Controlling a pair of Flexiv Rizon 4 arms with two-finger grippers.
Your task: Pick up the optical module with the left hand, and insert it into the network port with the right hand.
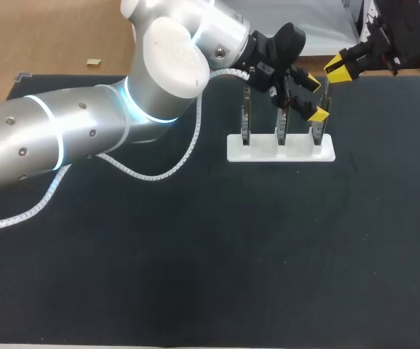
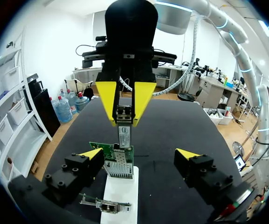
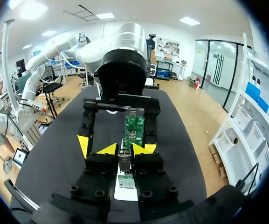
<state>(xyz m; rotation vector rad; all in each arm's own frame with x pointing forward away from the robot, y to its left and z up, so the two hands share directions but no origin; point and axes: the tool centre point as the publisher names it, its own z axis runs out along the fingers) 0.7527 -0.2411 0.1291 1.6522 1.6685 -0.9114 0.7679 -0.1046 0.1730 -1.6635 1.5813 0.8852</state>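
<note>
Up front and huge, the left arm point(image 1: 86, 138) comes in across the table point(image 1: 195, 276). At its end the left gripper point(image 2: 140, 156) is spread wide with nothing in it, flanking the end board point(image 2: 101, 148), one finger just beside it and the other well off. I read that as standing clear, leaving the lane over the board free. Now the right gripper point(image 3: 125, 150): fingers pinched tight on the module point(image 2: 124, 128), gripping its upper end so the lower end is free to go in. And look at the line of it: the module's long axis is upright, plug end pointing straight down, directly over the port point(image 2: 118, 167), the metal cage on that board. The tip is right at the cage mouth, but whether it has entered I can't tell from here. The white stand point(image 1: 281, 149) holds the board on edge, with two more beside it, and that looks to be why the port opens upward and the approach comes from above. My call: this is the insertion step, with the push down not yet made. It wants the module square to the cage, because with any tilt it could jam on the rim.
</note>
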